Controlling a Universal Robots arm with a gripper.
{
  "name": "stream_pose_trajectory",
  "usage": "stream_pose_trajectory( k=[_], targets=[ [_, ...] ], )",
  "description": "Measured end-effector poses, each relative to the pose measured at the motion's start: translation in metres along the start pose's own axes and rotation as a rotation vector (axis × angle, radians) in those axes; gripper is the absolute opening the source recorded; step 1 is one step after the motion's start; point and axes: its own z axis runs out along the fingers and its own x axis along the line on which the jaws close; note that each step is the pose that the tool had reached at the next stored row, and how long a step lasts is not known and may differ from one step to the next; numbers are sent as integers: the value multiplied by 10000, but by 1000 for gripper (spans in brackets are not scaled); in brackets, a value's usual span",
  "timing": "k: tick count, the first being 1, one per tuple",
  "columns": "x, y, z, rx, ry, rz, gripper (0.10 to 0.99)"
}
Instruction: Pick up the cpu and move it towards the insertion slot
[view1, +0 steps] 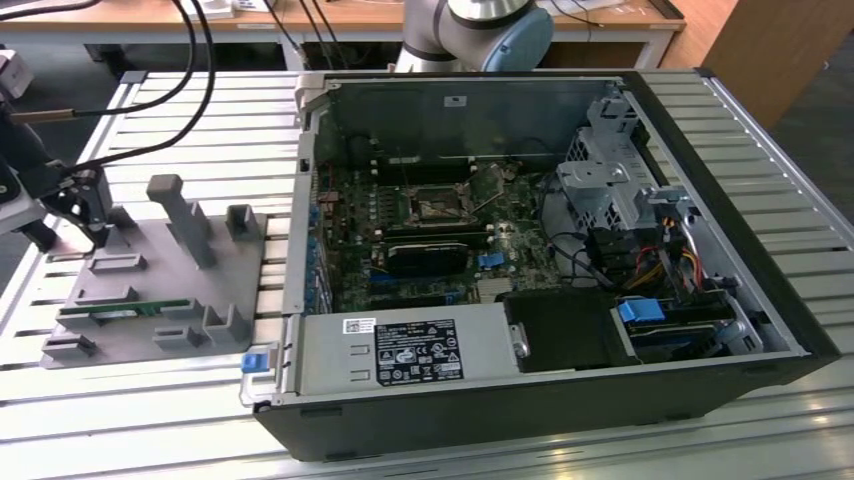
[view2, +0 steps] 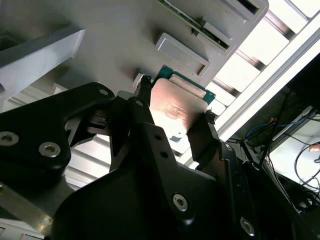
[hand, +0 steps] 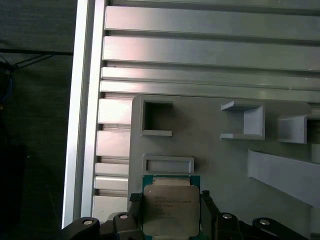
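At the exterior view's left, my jaws are pinched onto the cpu (hand: 170, 210) by two opposite edges, holding it right over the grey fixture plate (view1: 147, 290) on the tabletop (view1: 200, 110). The insertion slot (view1: 434, 207) lies well off to the exterior view's right, down inside the open computer case (view1: 534, 410).

Our end effector (view1: 78, 225) hangs low at the exterior view's left, aimed downward, well apart from our arm's grey base joint (view1: 478, 30). In both wrist views we see its two black fingers (view2: 142, 103) clamped on opposite edges of the cpu (hand: 170, 210).
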Motion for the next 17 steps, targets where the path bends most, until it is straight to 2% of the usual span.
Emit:
stream_pose_trajectory(
  k=[17],
  targets=[
    [0, 2, -34, 0, 0, 0, 541]
  ],
)
